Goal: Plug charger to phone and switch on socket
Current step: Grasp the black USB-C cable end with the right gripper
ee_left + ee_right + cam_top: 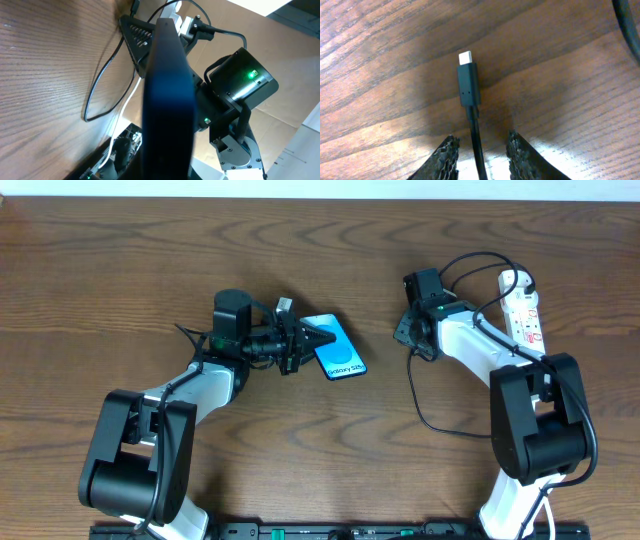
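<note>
Here, thin black charger [468, 85], silver connector tip, flat on brown table [380, 50].

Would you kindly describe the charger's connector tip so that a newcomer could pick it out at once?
Start at the right gripper above the wooden table. Between its open fingers lies the charger, a thin black lead ending in the connector tip. That tip is a small black block with a silvery metal end, unlike the plain black cable nearby.
</note>
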